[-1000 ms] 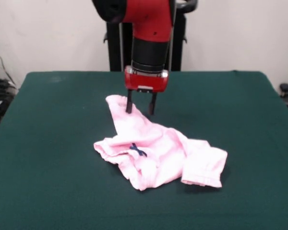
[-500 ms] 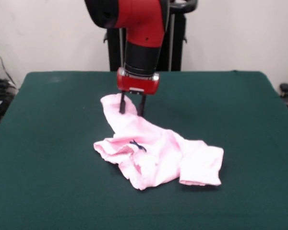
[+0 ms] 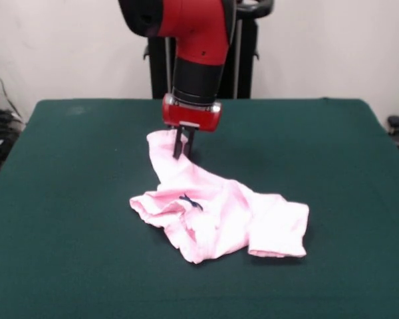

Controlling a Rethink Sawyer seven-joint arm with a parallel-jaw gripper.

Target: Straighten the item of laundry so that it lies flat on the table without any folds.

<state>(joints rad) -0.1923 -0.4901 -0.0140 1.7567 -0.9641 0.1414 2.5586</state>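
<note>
- gripper just pinched shut on the far leg of the pink pants — it was open a moment ago
- so it's got a hold now — pulling that leg out across the table looks next

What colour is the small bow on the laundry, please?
Dark blue bow, front view.

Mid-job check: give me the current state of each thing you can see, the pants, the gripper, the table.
Item of laundry: crumpled and folded over itself, not flat; one leg stretched out toward the gripper, the other cuff doubled near the picture's right.
Gripper: lowered onto the end of the stretched leg, fingers drawn together, pinching the fabric.
Table: green cloth, laundry lying near its middle.
</note>
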